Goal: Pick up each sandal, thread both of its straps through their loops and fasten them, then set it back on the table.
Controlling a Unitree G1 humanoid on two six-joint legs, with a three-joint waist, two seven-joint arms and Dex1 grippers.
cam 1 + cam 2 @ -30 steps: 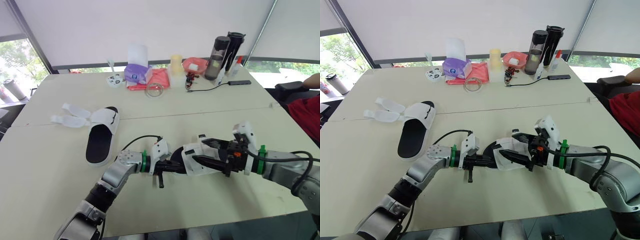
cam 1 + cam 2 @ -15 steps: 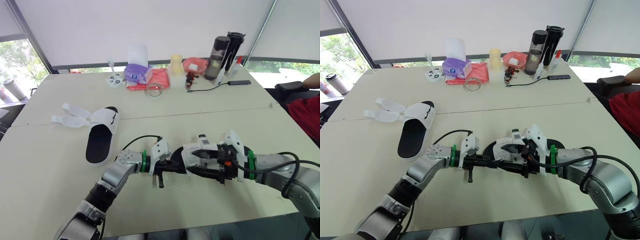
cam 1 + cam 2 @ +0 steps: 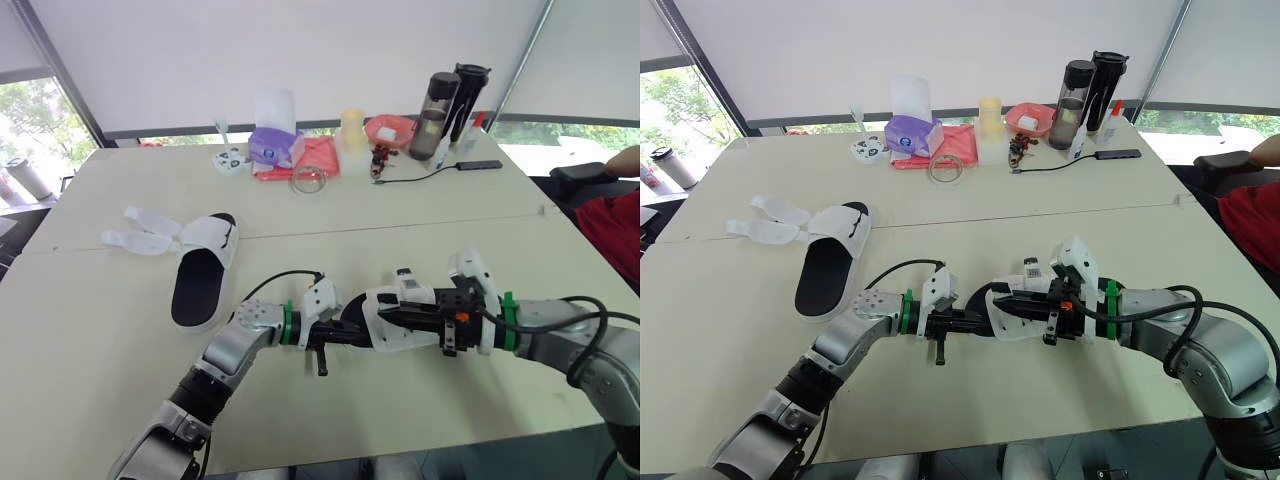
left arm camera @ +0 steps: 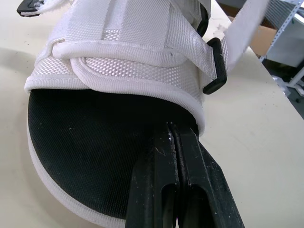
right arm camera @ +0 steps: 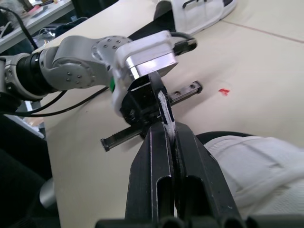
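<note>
- Black-fingered and pressed together, clamping the sole edge of the near sandal (image 3: 392, 335) with the left hand (image 4: 172, 129).
- Pinching that sandal's white strap (image 5: 168, 118) between the closed fingers of the right hand (image 5: 161, 90).
- Holding the near sandal between both hands at the middle of the tabletop (image 3: 90, 340).
- Lying flat on the tabletop's left part, well apart: second sandal (image 3: 203, 270), straps spread open.

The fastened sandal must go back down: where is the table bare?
Bare: the cream table's middle band, between the black cable and the held white black-soled sandal; also the near edge. Crowded: the far edge around the purple tissue box and dark bottles.
</note>
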